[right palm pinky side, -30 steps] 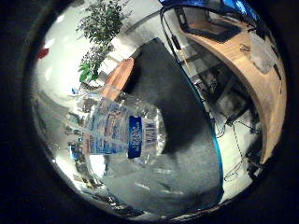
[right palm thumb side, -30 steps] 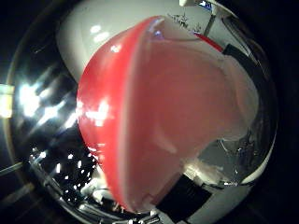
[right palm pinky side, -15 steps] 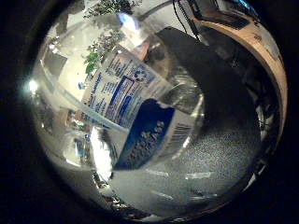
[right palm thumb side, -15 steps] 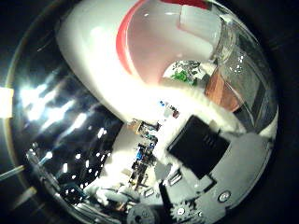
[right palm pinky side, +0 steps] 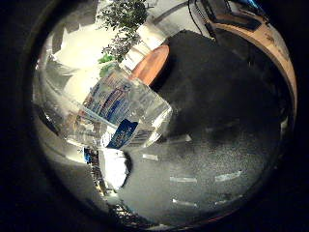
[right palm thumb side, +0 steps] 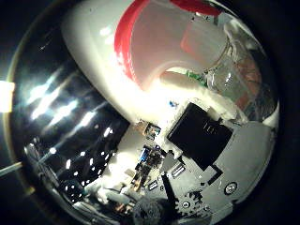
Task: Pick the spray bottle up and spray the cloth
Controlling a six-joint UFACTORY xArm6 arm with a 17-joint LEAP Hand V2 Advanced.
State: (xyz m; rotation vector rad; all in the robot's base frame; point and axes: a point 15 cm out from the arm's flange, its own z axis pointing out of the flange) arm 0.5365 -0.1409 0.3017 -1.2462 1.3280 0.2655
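No legible text: print on the spray bottle's [right palm pinky side: 120, 113] blue-and-white label too small to read.

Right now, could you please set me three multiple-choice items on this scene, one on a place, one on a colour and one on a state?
1. What lies beneath the spray bottle?
A. a dark grey mat
B. a tiled sink
C. a wire basket

2. What colour is the spray bottle's head?
A. green and yellow
B. red and white
C. all black

3. How does the bottle's clear body appear?
A. crushed flat
B. wrapped in cloth
C. whole, with a blue and white label

Answers:
1 A: the little finger side view shows the dark mat spread behind the bottle.
2 B: the thumb side view shows a white head with a red band, close to the hand.
3 C: the label lies round the unbroken clear body.
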